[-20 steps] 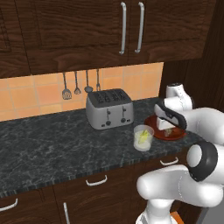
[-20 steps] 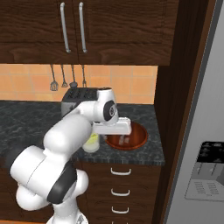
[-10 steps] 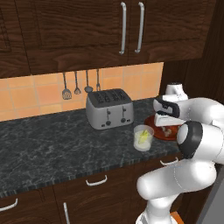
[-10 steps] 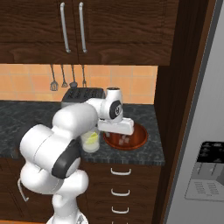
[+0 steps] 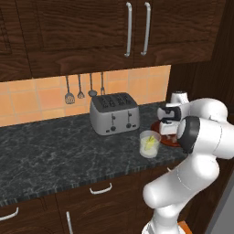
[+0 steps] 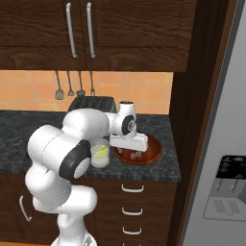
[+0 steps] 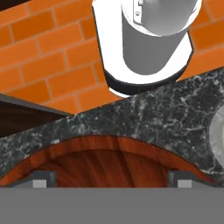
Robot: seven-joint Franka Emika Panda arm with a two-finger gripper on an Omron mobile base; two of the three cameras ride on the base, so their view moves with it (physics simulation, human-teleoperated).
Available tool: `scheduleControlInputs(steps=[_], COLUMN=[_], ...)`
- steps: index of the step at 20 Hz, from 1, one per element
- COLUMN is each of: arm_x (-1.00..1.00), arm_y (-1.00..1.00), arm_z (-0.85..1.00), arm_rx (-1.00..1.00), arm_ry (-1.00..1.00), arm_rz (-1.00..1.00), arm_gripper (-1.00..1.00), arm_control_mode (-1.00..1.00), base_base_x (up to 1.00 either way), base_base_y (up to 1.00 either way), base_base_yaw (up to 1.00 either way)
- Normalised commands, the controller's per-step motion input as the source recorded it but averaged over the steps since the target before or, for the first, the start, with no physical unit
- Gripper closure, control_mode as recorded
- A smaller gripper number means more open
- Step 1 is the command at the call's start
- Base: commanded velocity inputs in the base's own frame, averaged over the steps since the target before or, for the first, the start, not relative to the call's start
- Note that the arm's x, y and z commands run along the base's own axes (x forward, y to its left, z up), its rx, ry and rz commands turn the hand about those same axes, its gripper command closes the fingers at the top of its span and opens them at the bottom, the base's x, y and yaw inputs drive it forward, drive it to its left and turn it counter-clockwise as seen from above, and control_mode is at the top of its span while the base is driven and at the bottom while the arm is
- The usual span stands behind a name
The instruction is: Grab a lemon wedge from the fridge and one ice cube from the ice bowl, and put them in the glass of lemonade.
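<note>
The ice bowl [image 6: 153, 150], reddish-brown and shallow, sits on the dark counter near the right end. My gripper [image 6: 134, 153] hangs open just above its inside, fingers pointing down. In the hand view the bowl's rim [image 7: 109, 148] curves between my spread fingertips [image 7: 43, 179] with nothing between them. Ice cubes show below the hand. The glass of lemonade [image 5: 149, 143] stands just left of the bowl [image 5: 158, 132], with a yellow lemon wedge [image 5: 147, 145] inside it. The same glass [image 6: 100, 154] is almost wholly in view. The grey fridge [image 6: 226, 120] rises at the right.
A steel toaster [image 5: 114, 114] stands behind the glass against the tiled wall, with utensils [image 5: 80, 89] hanging above it. A dark wooden panel [image 6: 192, 96] walls off the counter's right end. Upper cabinets [image 5: 137, 27] overhang the counter.
The arm's elbow has risen. The hand has stayed over the bowl and sunk slightly. The jaws remain open.
</note>
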Motion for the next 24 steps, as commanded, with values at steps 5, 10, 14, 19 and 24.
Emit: scheduleControlInputs(steps=[5,10,14,19,24], arm_x=[0.23,0.18,0.13,0.25,0.21], arm_y=[0.00,-0.07,-0.09,-0.01,-0.04], arm_z=[-0.23,-0.21,-0.21,-0.19,-0.19], arm_rx=[0.00,0.00,0.00,0.00,0.00], arm_ry=[0.00,0.00,0.00,-0.01,-0.01], arm_rz=[0.00,0.00,0.00,0.00,0.00], arm_gripper=[-1.00,-1.00,-1.00,-1.00,-1.00], arm_control_mode=[-1.00,-1.00,-1.00,-1.00,-1.00], base_base_x=[0.00,0.00,0.00,0.00,0.00], base_base_y=[0.00,0.00,0.00,0.00,0.00], base_base_yaw=[0.00,0.00,0.00,0.00,0.00])
